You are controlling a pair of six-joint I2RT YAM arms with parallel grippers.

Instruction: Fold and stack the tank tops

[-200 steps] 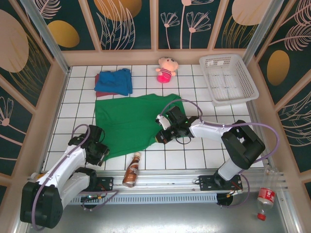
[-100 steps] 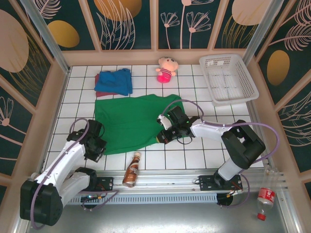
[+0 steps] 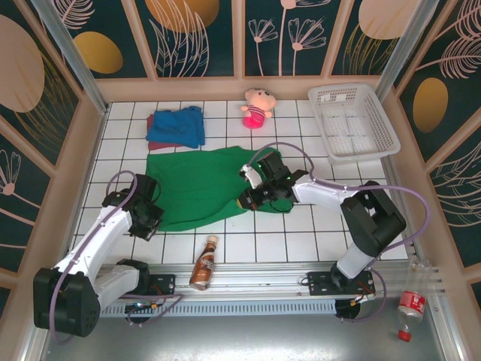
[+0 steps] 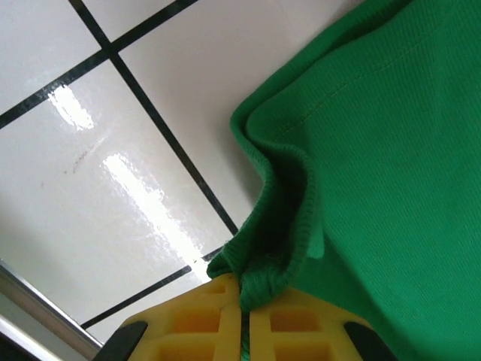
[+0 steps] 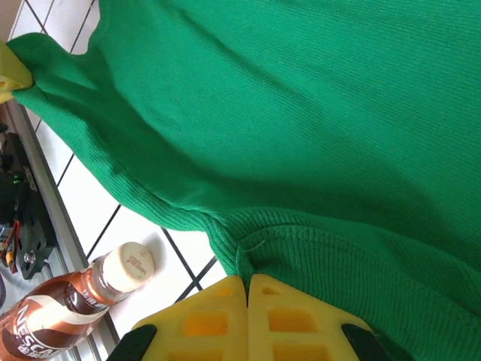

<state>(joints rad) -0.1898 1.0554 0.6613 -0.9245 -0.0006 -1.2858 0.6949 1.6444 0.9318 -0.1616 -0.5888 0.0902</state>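
The green top (image 3: 197, 188) lies spread on the table (image 3: 293, 244). The left tool (image 4: 242, 297) and the right tool (image 5: 246, 289) each pinch a near corner. The bites are small, so cloth may slip out, or bump the bottle (image 3: 204, 263).

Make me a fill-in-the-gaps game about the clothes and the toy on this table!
1. The left fingers and the right fingers are both pinching the ____ tank top.
2. The blue tank top lies on the ____ top.
3. The doll sitting to the left of the white basket is ____.

Missing words: green, maroon, pink.
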